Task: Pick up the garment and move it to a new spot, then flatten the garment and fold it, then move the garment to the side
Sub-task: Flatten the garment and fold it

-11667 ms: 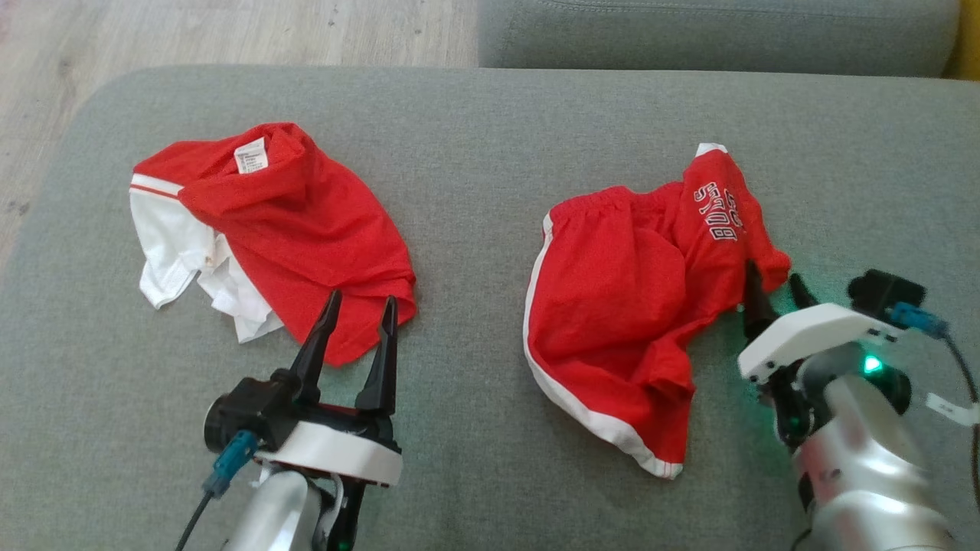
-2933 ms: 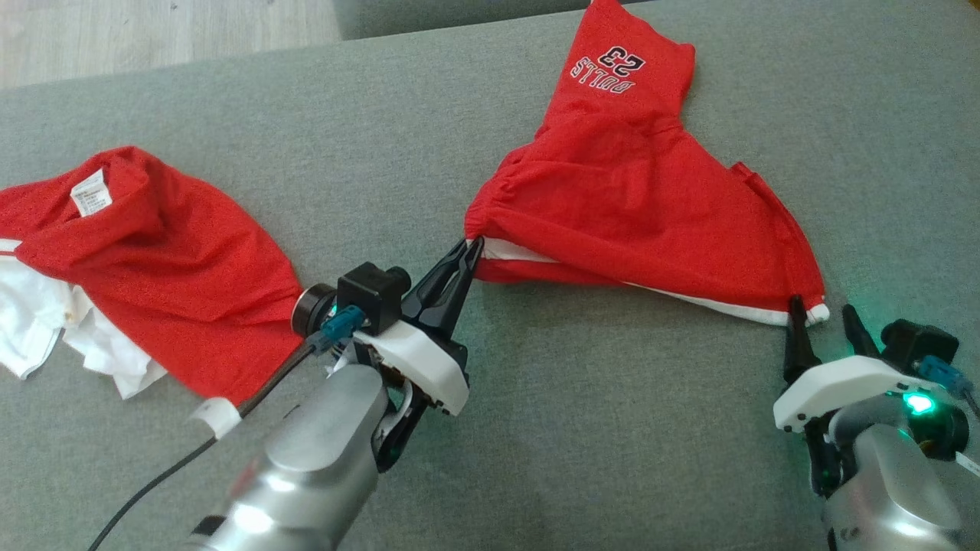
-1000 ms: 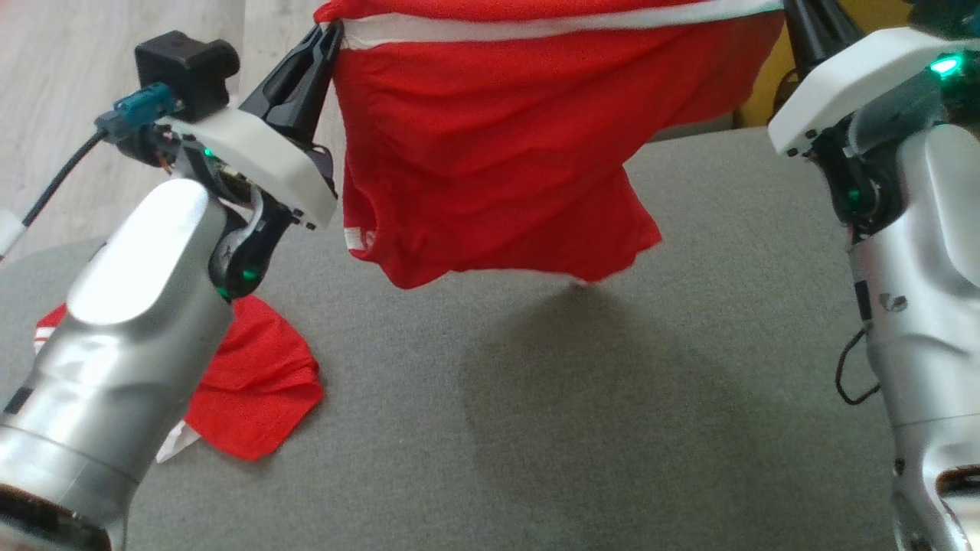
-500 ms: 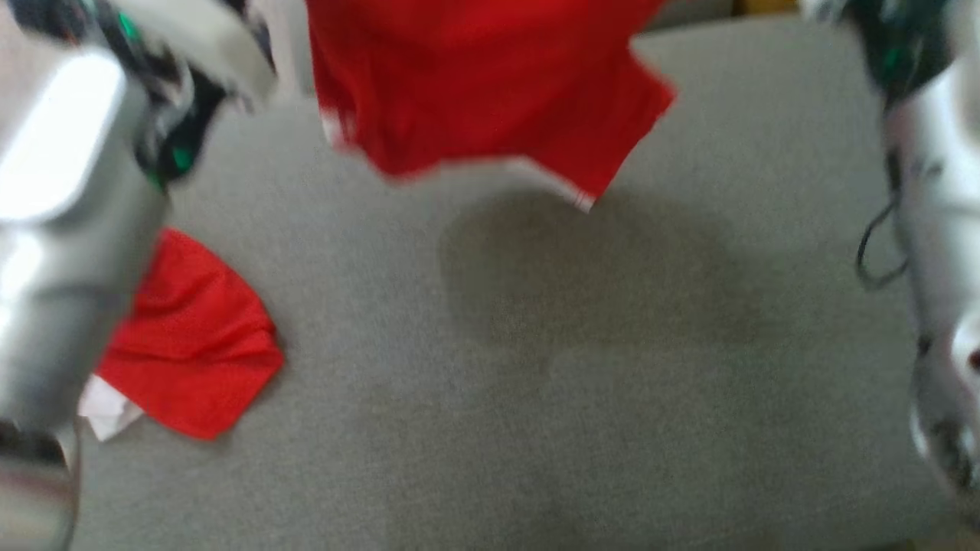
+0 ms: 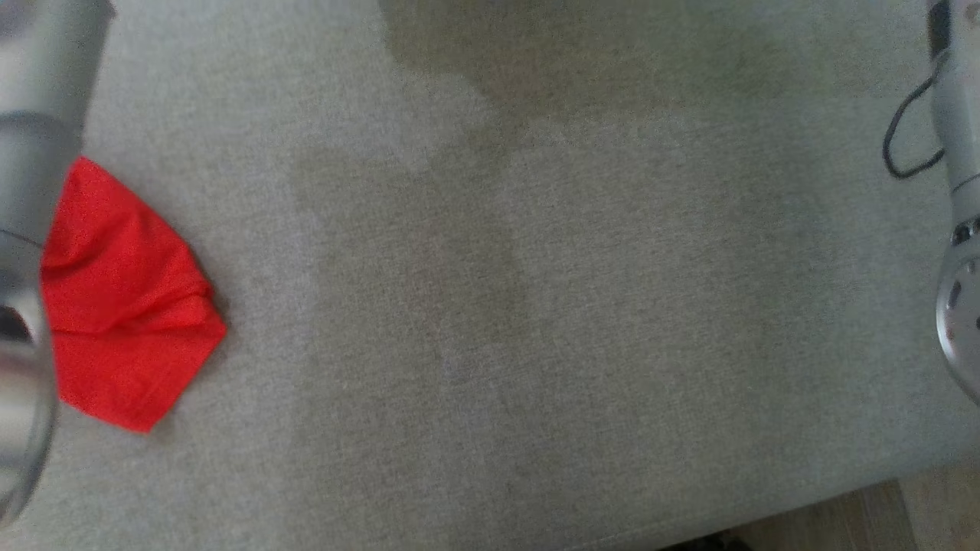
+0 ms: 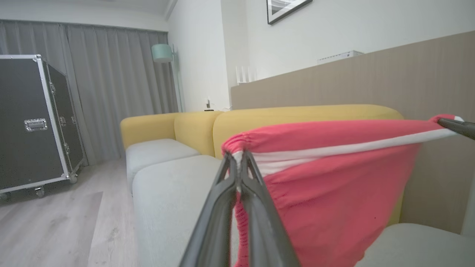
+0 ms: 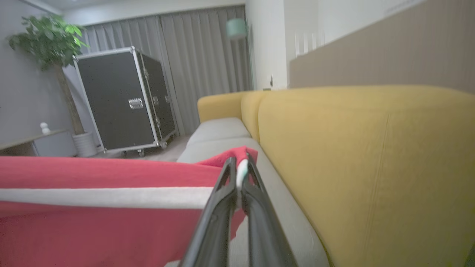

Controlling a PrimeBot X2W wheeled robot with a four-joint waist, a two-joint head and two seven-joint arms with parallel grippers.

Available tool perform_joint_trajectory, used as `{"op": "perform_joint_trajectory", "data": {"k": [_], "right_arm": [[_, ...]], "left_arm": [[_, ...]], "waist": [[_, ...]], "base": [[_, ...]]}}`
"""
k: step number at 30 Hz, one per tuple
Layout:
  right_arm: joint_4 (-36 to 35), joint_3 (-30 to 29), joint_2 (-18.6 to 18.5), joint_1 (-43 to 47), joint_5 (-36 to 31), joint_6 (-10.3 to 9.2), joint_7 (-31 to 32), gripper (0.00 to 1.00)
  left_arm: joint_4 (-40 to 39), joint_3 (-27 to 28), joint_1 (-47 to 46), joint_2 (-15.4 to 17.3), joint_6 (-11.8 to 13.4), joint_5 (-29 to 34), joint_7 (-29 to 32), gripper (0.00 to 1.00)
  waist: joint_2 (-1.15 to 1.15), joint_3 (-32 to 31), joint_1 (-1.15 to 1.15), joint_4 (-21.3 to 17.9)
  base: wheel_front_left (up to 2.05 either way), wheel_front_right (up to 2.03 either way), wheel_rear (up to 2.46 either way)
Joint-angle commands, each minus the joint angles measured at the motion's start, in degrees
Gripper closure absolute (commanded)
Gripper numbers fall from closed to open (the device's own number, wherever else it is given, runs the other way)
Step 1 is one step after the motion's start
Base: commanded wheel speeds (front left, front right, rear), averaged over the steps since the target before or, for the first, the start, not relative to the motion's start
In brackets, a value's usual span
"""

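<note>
Left wrist view gives me the clearest look: the left gripper [image 6: 240, 168] has its two dark, tapered fingers pressed together on the gathered elastic corner of the red shorts [image 6: 334, 185]. I see the shorts held up in the air, in front of the rounded yellow backrest [image 6: 297, 115]. A white band runs taut and straight along their top edge, and the thin matte cloth below sags in soft wrinkles.

In the right wrist view, the right gripper [image 7: 239, 174] is likewise closed, pinching the opposite corner where the white trim wraps round the red edge. The cloth stretches away from it as a flat sheet. A boxy black flight case [image 7: 118, 100] with metal edging stands on the wooden floor beyond.

From the head view I look down on the grey woven seat cushion [image 5: 536, 306], broad and flat. A second red garment [image 5: 122, 306] lies crumpled at its left, partly behind my smooth silver left forearm [image 5: 31, 153].
</note>
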Motion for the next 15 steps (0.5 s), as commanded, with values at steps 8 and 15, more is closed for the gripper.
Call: {"op": "perform_joint_trajectory", "data": {"k": [8, 15], "right_arm": [[6.74, 1.11, 1.29, 6.86, -1.56, 0.2, -2.14, 1.0], [10.24, 6.58, -0.29, 14.8, -0.27, 0.2, 0.21, 1.0]], "left_arm": [[-4.63, -13.98, 6.61, 2.93, 0.11, -6.29, -2.2, 1.0], [-9.4, -24.34, 16.19, 6.58, 0.11, -12.63, -2.51, 1.0]], "waist": [[0.0, 2.05, -0.02, 1.2], [0.0, -2.12, -0.02, 2.22]], "base": [[0.0, 0.0, 0.0], [0.0, 0.0, 0.0]]}}
